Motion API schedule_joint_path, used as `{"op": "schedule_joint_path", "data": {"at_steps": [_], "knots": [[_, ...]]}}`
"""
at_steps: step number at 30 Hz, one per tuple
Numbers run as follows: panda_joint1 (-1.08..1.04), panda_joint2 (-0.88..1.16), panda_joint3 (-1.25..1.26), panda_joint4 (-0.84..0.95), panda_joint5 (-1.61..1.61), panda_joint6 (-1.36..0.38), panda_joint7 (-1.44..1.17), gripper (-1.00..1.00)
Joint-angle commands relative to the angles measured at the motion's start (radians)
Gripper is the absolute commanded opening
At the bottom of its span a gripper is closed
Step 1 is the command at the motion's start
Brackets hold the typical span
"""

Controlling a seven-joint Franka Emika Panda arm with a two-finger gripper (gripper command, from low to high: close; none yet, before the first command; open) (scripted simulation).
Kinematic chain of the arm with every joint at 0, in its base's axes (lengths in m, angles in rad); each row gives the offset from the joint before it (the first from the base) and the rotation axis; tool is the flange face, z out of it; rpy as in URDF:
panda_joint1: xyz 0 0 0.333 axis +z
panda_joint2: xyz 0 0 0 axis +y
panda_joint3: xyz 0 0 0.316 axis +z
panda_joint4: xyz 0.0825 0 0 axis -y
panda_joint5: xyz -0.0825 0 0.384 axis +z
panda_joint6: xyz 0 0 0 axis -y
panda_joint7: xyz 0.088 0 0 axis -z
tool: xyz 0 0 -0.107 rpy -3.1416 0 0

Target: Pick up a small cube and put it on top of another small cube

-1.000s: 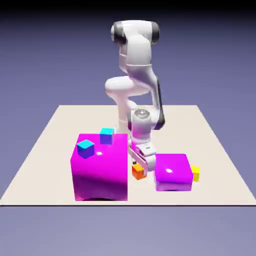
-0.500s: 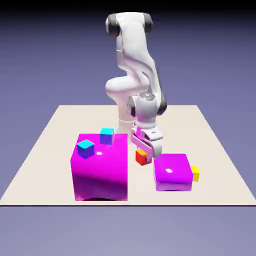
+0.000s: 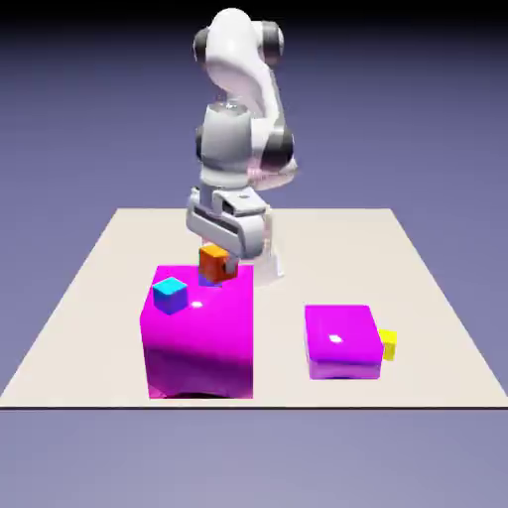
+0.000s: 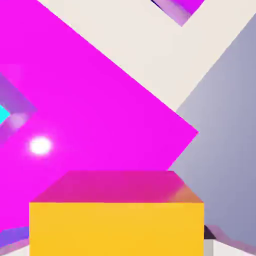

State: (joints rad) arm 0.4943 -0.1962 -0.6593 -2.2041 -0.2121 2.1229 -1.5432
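Note:
My gripper (image 3: 216, 256) is shut on the small orange cube (image 3: 213, 264) and holds it in the air just over the far part of the big magenta block (image 3: 198, 337). Directly under the orange cube only a blue sliver of one cyan cube (image 3: 206, 282) shows. A second cyan cube (image 3: 170, 294) sits in full sight on the block's top, nearer the exterior view's left. In the hand view the orange cube (image 4: 116, 220) fills the bottom and hides the fingertips, with the magenta top (image 4: 90, 110) beyond it and a cyan sliver (image 4: 3, 114) at the left edge.
A smaller magenta block (image 3: 342, 341) lies on the table (image 3: 327, 238) at the exterior view's right, with a tiny yellow cube (image 3: 387, 344) touching its right side. The small block's corner (image 4: 180, 7) shows at the top of the hand view.
The gripper closed on the orange cube down between the two magenta blocks, lifted it, and carried it up and toward the exterior view's left, over the big block.

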Motion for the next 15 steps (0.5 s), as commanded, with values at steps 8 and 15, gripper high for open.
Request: {"op": "schedule_joint_path", "data": {"at_steps": [8,15], "knots": [[-0.093,0.056,-0.039,0.051,0.1,-0.063,-0.253,-1.0],[-0.097,0.103,-0.048,-0.007,0.13,0.033,-0.276,1.0]]}}
